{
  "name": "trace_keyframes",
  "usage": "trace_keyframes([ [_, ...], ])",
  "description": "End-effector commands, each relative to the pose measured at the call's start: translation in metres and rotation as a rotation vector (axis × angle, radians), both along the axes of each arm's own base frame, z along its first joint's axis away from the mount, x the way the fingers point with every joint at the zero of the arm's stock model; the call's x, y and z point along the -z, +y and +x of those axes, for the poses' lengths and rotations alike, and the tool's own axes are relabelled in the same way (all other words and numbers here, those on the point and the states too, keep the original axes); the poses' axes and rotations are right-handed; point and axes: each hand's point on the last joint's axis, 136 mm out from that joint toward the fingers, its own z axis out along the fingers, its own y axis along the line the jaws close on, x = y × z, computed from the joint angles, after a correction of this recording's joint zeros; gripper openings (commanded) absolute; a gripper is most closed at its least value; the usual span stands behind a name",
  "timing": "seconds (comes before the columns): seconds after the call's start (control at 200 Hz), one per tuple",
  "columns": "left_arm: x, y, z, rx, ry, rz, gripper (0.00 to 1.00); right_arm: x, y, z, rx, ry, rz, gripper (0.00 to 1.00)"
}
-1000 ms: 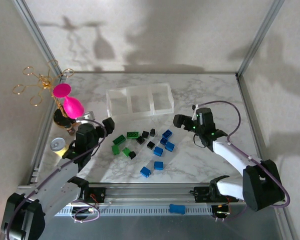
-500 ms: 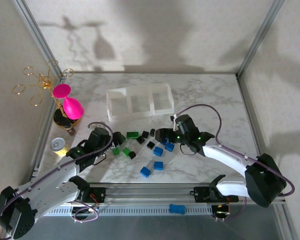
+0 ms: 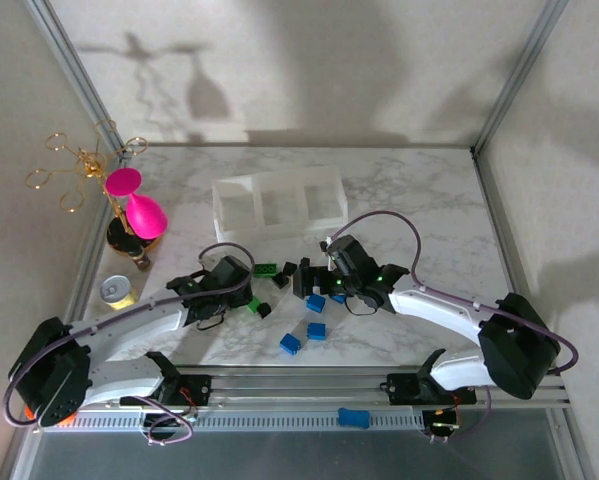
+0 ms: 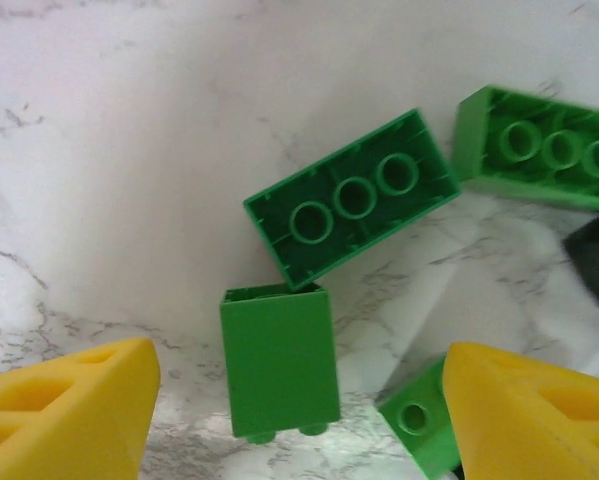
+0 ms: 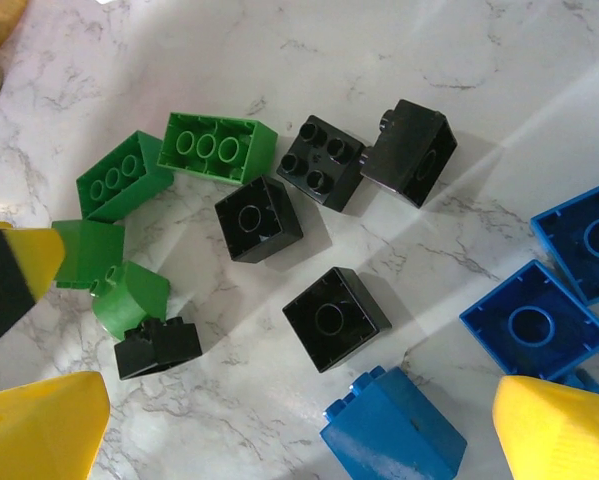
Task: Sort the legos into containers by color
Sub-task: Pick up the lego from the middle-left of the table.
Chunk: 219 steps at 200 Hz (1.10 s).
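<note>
The left gripper (image 4: 299, 405) — jaws apart, nothing grasped — is placed astride a green brick (image 4: 279, 365); the right gripper (image 5: 299, 428) is spread wide, black bricks (image 5: 336, 318) at 12 o'clock.

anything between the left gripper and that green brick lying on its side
Partly. The left gripper straddles the green brick. One side is free, but a smaller green brick lies between it and the other finger and may get caught when the gripper closes.
</note>
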Motion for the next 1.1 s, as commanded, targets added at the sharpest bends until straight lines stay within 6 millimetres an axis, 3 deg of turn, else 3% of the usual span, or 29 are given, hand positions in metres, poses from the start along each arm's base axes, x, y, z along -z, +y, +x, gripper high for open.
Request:
trace_keyframes([
  [0.0,0.008,0.005,-0.003,-0.022,0.01,0.034,0.7,-0.002,0.001,0.002,0.018,-0.003,-0.014,0.99],
  [0.23,0.024,0.0,-0.003,-0.009,0.032,0.032,0.57,0.001,-0.002,0.003,0.031,-0.007,-0.033,0.99],
  [0.581,0.023,0.008,0.003,-0.02,0.017,0.096,0.36,0.004,-0.006,0.003,0.041,-0.009,-0.049,0.99],
  [0.781,-0.002,0.005,0.006,-0.019,-0.033,0.055,0.31,-0.005,-0.007,0.007,0.051,-0.036,-0.045,0.99],
  [1.091,-0.072,-0.008,0.032,-0.007,-0.19,-0.008,0.29,-0.026,-0.007,0.013,0.096,-0.073,0.011,0.99],
])
